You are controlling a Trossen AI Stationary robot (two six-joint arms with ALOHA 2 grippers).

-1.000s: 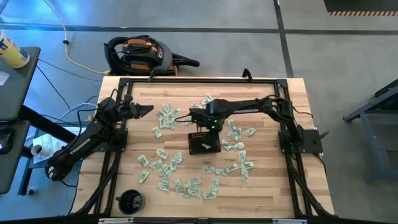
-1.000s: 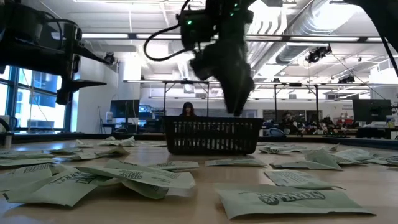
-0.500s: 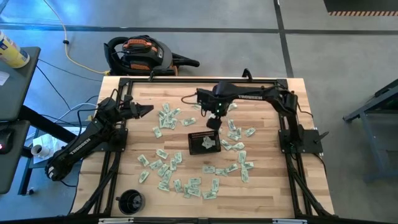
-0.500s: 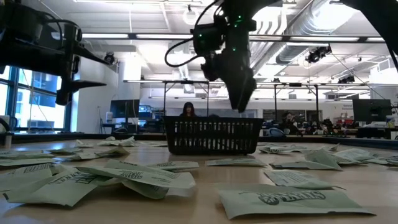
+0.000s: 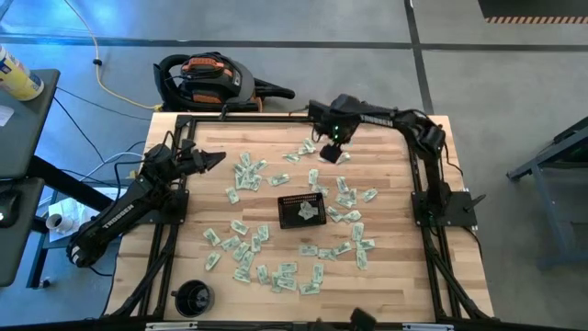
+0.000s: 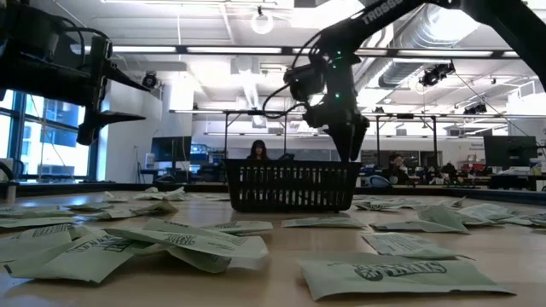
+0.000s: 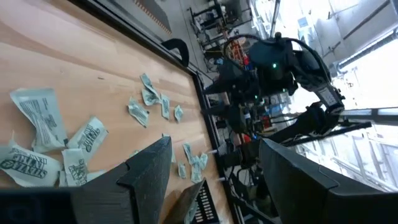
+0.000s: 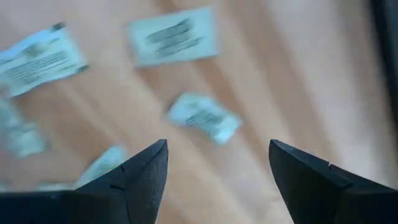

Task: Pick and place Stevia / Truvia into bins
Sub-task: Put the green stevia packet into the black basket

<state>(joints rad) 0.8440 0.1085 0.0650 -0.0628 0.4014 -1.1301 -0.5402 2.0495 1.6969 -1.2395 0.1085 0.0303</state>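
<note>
1. Worktop [image 5: 395, 276] is pale wood planks with a black metal frame round it.
2. Sachets [image 5: 243, 262] are small, flat paper rectangles, pale green and white, some creased, scattered across the middle and lower half of the high view.
3. Tray [image 5: 302, 211] is a black wire mesh rectangle with low walls, dead centre, a sachet or two inside.
4. Right gripper [image 5: 330, 153] hangs above the sachets at upper centre, fingers spread wide, holding nothing.
5. Left gripper [image 5: 217, 160] sits at left, also wide open and empty.
</note>
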